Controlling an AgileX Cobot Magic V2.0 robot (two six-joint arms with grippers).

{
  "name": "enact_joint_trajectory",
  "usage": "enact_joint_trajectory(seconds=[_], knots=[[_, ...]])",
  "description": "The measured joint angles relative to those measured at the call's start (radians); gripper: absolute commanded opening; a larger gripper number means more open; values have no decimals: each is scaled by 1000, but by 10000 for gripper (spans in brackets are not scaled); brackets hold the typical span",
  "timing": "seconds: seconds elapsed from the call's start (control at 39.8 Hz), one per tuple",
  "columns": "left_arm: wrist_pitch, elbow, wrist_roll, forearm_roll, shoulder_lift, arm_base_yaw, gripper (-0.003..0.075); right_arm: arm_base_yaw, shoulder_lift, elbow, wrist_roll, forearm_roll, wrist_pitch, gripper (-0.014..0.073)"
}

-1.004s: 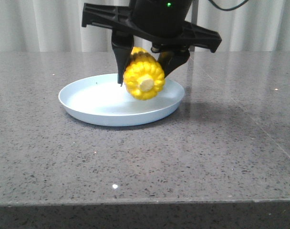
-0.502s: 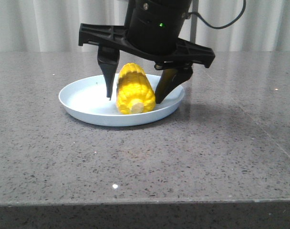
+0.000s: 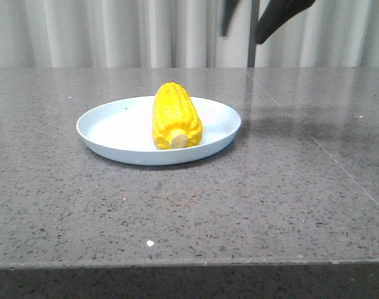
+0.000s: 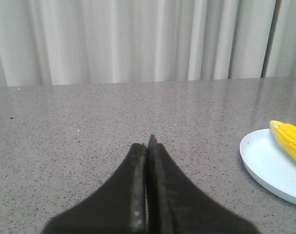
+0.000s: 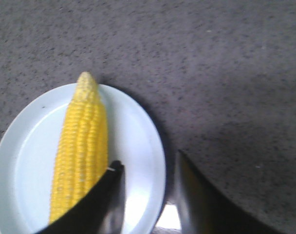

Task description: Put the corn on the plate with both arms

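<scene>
The bright yellow, tapered corn cob (image 3: 176, 116) lies flat on the round, shallow, pale blue plate (image 3: 108, 128), with nothing gripping it. In the front view its pale stub end faces 6 o'clock, toward me, and its body runs back toward 12 o'clock, filling the middle-to-right part of the plate. The plate sits on the speckled grey stone bench (image 3: 252, 199), with pale pleated curtains (image 3: 102, 31) hanging behind the bench's far edge.

My right pincer (image 3: 255, 18) hangs high above the bench, up at about 1 o'clock from the plate in the front view, well apart from the corn. Only its 2 dark fingers show there, and they look blurred. In my right wrist view the right pincer (image 5: 147, 195) has its 2 fingers (image 5: 109, 200) standing apart with a plain gap between them, holding nothing. Beneath them I see the corn cob (image 5: 82, 146) lengthwise on the plate (image 5: 138, 141), its tip pointing away from the fingers.

My left pincer (image 4: 147, 161) is pressed together, its 2 dark fingers meeting along a thin seam with nothing between them. In that wrist view the plate (image 4: 265, 165) and 1 end of the corn (image 4: 289, 139) show at the picture's edge, off to the side of the pincer and well apart from it.
</scene>
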Motion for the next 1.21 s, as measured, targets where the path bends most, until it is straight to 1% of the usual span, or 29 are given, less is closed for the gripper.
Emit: enact_joint_trajectory(seconds=[0.05,0.1,0.23,0.33,0.45,0.55,0.7,0.85,0.98,1.08,1.21], knots=[[0,0,0,0,0,0,-20,-27,-17,0,-5,-2,25,1],[0,0,0,0,0,0,-20,-58,-30,0,-11,-8,51,-20],[0,0,0,0,0,0,-20,-124,-55,0,-52,-36,109,-32],[0,0,0,0,0,0,-20,-170,-74,0,-121,-45,158,-124],[0,0,0,0,0,0,-20,-211,-116,24,-207,-48,188,-114],[0,0,0,0,0,0,-20,-225,-181,89,-262,-65,185,-114],[0,0,0,0,0,0,-20,-227,-308,250,-289,-81,124,-114],[0,0,0,0,0,0,-20,-227,-483,463,-304,-90,9,-114],[0,0,0,0,0,0,-20,-227,-664,644,-322,-116,-120,-114],[0,0,0,0,0,0,-20,-227,-818,777,-329,-171,-213,-114],[0,0,0,0,0,0,-20,-227,-1021,919,-329,-219,-294,-114]])
